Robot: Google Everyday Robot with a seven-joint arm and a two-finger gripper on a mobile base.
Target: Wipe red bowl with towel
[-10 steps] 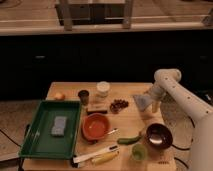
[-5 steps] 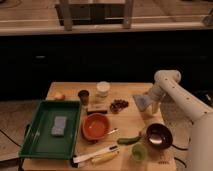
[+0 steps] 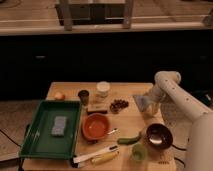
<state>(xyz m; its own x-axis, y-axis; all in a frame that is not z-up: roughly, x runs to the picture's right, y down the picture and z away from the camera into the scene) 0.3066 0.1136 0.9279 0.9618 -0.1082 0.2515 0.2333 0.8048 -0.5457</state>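
Observation:
The red bowl [image 3: 95,126] sits upright near the middle of the wooden table, just right of the green tray. The grey-blue towel [image 3: 140,102] lies bunched at the table's right side, well right of and behind the bowl. My gripper [image 3: 148,106] is at the towel, at the end of the white arm [image 3: 169,85] that reaches in from the right. The towel hides the gripper's tip, and I cannot tell whether it holds the cloth.
A green tray [image 3: 37,145] with a grey-blue sponge [image 3: 59,125] is at the left. A dark bowl [image 3: 158,135], green cup [image 3: 138,151], green vegetable [image 3: 129,139] and banana [image 3: 105,158] lie in front. A dark cup [image 3: 83,95], white cup [image 3: 103,89] and dark snack pile [image 3: 118,105] stand behind the bowl.

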